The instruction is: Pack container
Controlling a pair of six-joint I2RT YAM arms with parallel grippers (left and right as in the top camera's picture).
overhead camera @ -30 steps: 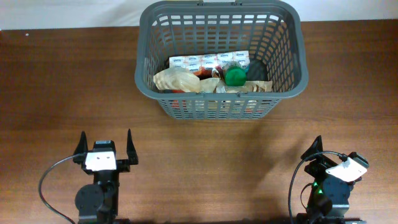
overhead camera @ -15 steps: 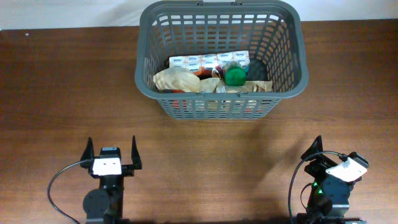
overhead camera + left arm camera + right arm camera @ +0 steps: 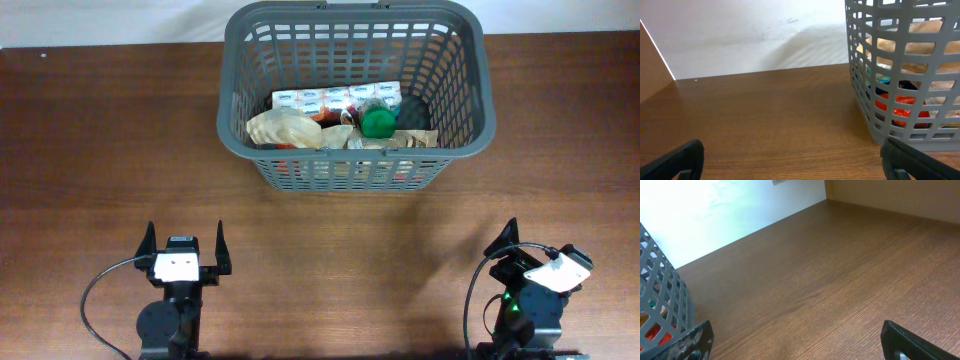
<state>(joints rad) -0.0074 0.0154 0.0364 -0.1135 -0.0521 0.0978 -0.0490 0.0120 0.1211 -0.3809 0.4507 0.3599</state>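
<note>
The container, a large dark grey lattice basket, stands at the table's back centre. Inside lie a row of small cartons, a green-capped item and tan wrapped packets. It also shows at the right of the left wrist view and at the left edge of the right wrist view. My left gripper is open and empty near the front left edge, a short way from the basket. My right gripper is open and empty at the front right.
The brown wooden table surrounds the basket. A white wall rises behind the table's far edge. Black cables loop beside both arm bases at the front edge.
My left arm has drawn back toward the front edge and shifted slightly right, jaws still open. The right arm and the basket have not moved.
</note>
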